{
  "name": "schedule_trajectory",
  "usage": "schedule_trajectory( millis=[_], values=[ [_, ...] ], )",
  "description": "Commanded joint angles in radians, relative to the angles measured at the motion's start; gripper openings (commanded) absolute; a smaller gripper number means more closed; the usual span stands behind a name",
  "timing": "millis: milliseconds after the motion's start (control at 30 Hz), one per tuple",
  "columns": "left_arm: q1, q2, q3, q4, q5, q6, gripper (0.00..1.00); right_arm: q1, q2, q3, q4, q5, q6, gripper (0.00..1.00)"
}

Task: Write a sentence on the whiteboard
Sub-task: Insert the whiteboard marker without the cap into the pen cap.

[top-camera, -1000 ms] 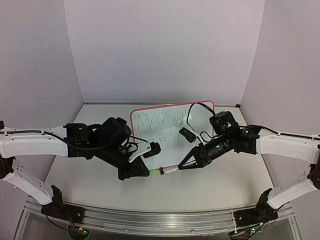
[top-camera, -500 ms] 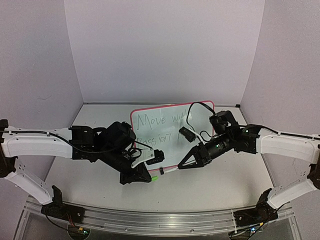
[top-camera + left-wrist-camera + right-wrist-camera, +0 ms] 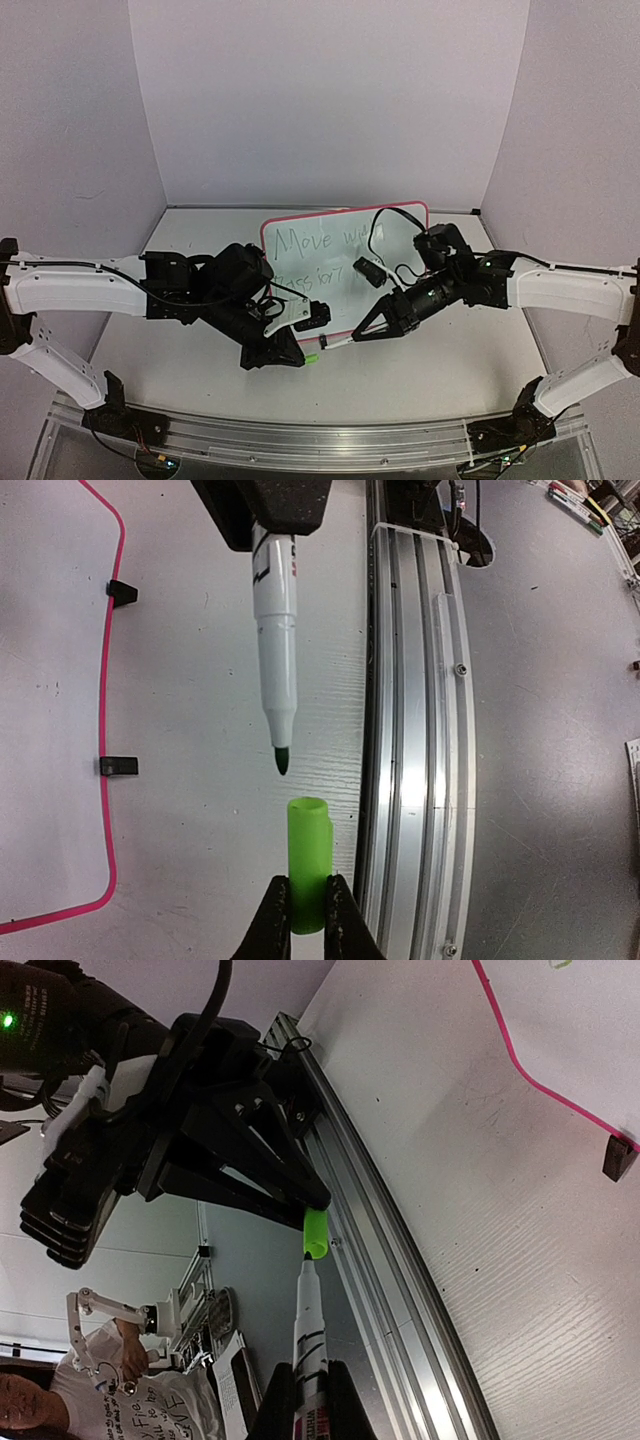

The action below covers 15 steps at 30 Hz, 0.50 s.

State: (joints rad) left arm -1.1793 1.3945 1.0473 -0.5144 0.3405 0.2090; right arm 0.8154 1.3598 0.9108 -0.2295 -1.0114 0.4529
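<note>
While both arms reached toward the middle of the table [image 3: 440, 370], the left claw [image 3: 300, 352] was clamped on a lime-green marker cap [image 3: 308, 865], its 2 black fingertips [image 3: 275, 922] pinching the cap's closed end so that the open mouth pointed straight ahead of the claw. Facing it, the right claw [image 3: 358, 337] gripped the white barrel of a green dry-erase marker [image 3: 274, 630], with the bare felt tip [image 3: 281, 760] sticking out ahead of its fingers toward the cap. From the left wrist, tip and mouth stood apart by a small gap, and the tip sat slightly to one side of the cap's centre line; from the right wrist, the 2 looked nearly in line. Beyond both claws, toward the far wall, was the whiteboard [image 3: 345, 209], its pink-red frame passing just beside the meeting point and 2 black clip feet [image 3: 118, 766] showing along that near edge. On it ran the sentence [image 3: 315, 240] in thin green handwriting over 2 lines; the upper line began "Move", while the lower line was partly hidden by the arms and too faint to read. On the side of the left claw opposite the board ran an aluminium rail [image 3: 410, 730].
</note>
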Motion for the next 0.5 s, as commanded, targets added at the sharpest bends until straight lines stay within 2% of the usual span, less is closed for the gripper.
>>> schedule_trajectory(
  millis=[0, 467],
  values=[
    [-0.004, -0.007, 0.052, 0.032, 0.026, 0.01, 0.0, 0.011, 0.022, 0.038, 0.041, -0.022, 0.007, 0.0],
    [-0.005, -0.015, 0.04, 0.054, 0.029, -0.004, 0.0, 0.024, 0.029, 0.033, 0.044, -0.018, 0.006, 0.0]
  ],
)
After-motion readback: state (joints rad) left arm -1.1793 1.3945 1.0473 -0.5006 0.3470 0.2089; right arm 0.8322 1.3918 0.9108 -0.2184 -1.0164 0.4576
